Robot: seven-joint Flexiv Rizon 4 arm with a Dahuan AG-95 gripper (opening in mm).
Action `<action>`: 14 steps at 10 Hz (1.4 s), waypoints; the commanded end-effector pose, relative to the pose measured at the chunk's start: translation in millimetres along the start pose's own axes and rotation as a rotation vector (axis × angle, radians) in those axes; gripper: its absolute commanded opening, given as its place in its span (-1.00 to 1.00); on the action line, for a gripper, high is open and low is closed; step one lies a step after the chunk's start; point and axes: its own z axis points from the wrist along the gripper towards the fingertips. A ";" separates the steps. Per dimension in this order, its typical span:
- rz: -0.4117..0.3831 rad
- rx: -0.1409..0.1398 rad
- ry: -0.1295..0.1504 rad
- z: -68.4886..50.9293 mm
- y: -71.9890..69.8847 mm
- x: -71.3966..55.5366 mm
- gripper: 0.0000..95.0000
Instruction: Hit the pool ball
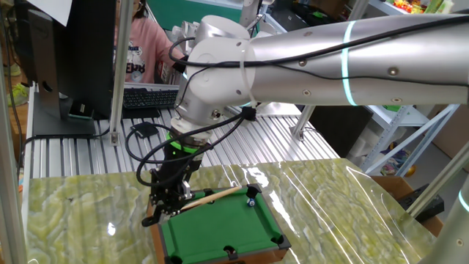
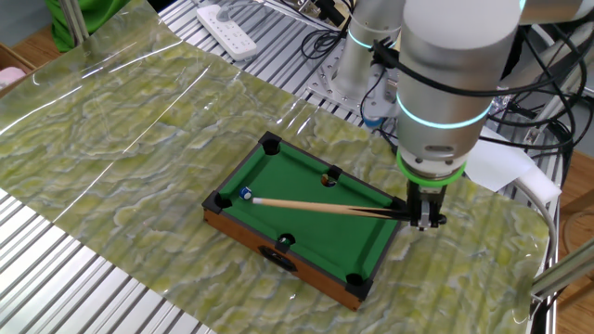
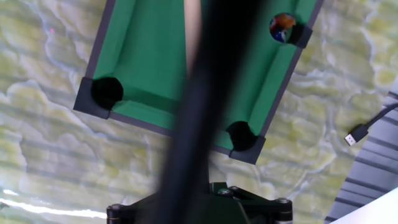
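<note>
Gripper [image 2: 426,219] pinching cue [image 2: 320,205] at its butt, tip touching or just short of ball [image 2: 246,193] beside corner pocket [image 2: 221,200]. Striking step seemingly underway; next, short straight push along cue.

Robotics lab, slotted aluminium bench [image 1: 73,158], keyboard [image 1: 149,97], monitor [image 1: 73,51]

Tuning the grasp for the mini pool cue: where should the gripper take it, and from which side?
Grip the cue stick at its dark butt end, coming from above at the short rail of the pool table farthest from the pool ball. The stick is thin, lies low across the felt, and its tip points at the ball by the corner pocket. The gripper already appears closed there.
</note>
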 end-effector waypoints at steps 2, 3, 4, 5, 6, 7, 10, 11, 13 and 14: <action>-0.013 0.001 0.012 0.7 2.4 0.8 -1.00; -0.033 0.002 0.016 0.7 2.4 0.8 -1.00; -0.050 -0.001 0.025 0.7 2.4 0.8 -1.00; -0.057 -0.001 0.027 0.7 2.4 0.8 -1.00; -0.055 0.001 0.020 0.7 2.4 0.8 -1.00; -0.018 0.006 0.006 0.7 2.4 0.8 -1.00; 0.002 0.008 0.007 0.7 2.4 0.8 -1.00; -0.002 0.008 0.006 0.7 2.4 0.8 -1.00; -0.017 0.005 0.011 0.7 2.4 0.8 -1.00; -0.046 0.002 0.017 0.7 2.4 0.8 -1.00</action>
